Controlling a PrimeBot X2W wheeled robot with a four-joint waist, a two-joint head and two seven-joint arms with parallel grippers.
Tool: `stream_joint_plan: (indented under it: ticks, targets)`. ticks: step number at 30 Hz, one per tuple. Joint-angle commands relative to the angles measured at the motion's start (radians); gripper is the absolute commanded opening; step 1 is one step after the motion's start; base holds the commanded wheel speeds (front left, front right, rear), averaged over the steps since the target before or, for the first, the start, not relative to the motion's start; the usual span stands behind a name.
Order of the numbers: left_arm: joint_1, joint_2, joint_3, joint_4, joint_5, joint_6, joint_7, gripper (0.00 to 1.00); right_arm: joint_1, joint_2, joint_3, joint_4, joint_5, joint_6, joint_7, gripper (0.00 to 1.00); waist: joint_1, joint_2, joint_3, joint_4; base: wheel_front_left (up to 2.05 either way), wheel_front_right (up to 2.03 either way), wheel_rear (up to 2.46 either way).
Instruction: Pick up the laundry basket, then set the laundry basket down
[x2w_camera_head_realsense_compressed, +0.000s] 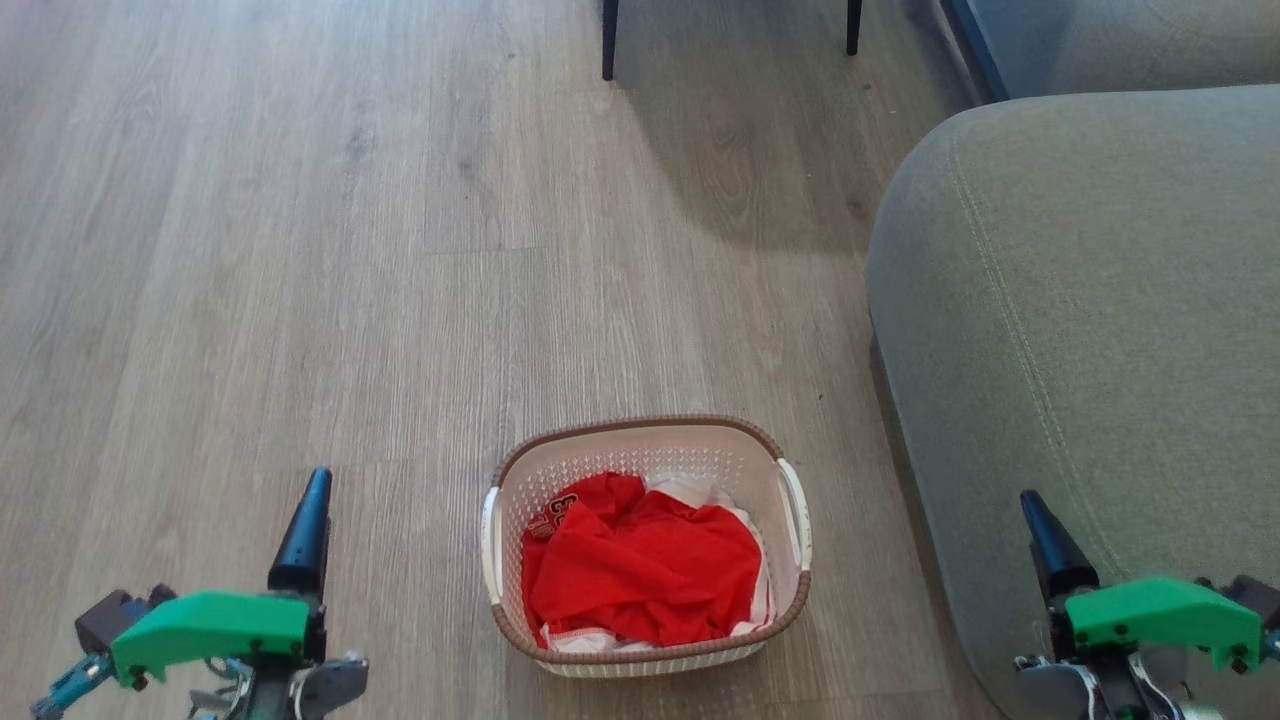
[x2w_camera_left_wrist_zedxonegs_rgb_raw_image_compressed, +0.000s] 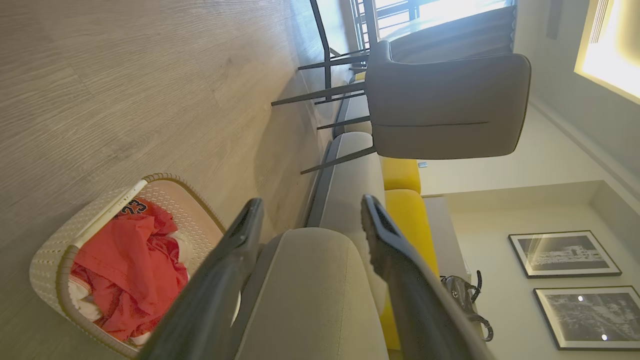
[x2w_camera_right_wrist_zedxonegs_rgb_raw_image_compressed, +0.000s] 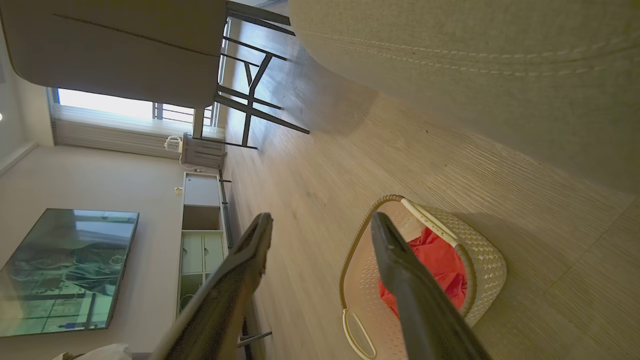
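**Basket on the floor between your two spread grippers, nothing held**

Start at the left. Your left gripper (x2w_camera_left_wrist_zedxonegs_rgb_raw_image_compressed: 311, 207) hangs well above the floor (x2w_camera_head_realsense_compressed: 300, 250) with its two fingers spread wide and nothing between them. It sits well to the left of the laundry basket (x2w_camera_head_realsense_compressed: 640, 462), which suggests it is staged for the lift and not yet reaching.

The basket stands upright on the floor, about midway between the two grippers and near the sofa (x2w_camera_head_realsense_compressed: 1080, 300) without touching it. Its left handle (x2w_camera_head_realsense_compressed: 490, 545) and right handle (x2w_camera_head_realsense_compressed: 795, 520) each face one arm. That layout probably suits a two-arm pickup, one handle per gripper. A crumpled red garment (x2w_camera_head_realsense_compressed: 640, 570) fills most of it, with white cloth showing at the edges.

At the right, your right gripper (x2w_camera_right_wrist_zedxonegs_rgb_raw_image_compressed: 321, 220) is likewise spread and empty, in front of the sofa's rounded end.

What you cannot rely on:
- In the head view each gripper shows a single dark finger, so read the spread from the wrist views.
- The basket's bottom is buried under the clothes.
- In each wrist view one of that gripper's own fingers crosses part of the basket.
- The chair legs (x2w_camera_head_realsense_compressed: 608, 40) are cut off at the top edge of the head view.
- The garment's print is only partly legible.
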Motion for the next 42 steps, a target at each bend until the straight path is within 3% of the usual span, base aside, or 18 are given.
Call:
stream_joint_plan:
  ticks: [1, 20, 42]
  targets:
    - [-0.060, 0.005, 0.007, -0.042, 0.023, 0.002, -0.011, 1.00, -0.054, -0.008, 0.009, -0.043, -0.024, 0.001, -0.012, 1.00, 0.0000, -0.0001, 0.000, 0.000, 0.00, 0.00, 0.00]
    - [-0.060, 0.006, -0.057, -0.112, 0.427, 0.057, -0.070, 1.00, -0.052, -0.010, 0.045, -0.105, -0.318, 0.001, -0.070, 1.00, 0.0000, -0.0001, 0.001, 0.005, 0.00, 0.00, 0.00]
    - [-0.020, 0.047, -0.123, -0.120, 0.733, 0.119, -0.135, 1.00, -0.040, -0.013, 0.085, -0.128, -0.605, 0.002, -0.134, 1.00, 0.0000, -0.0001, -0.014, 0.009, 0.00, 0.00, 0.00]
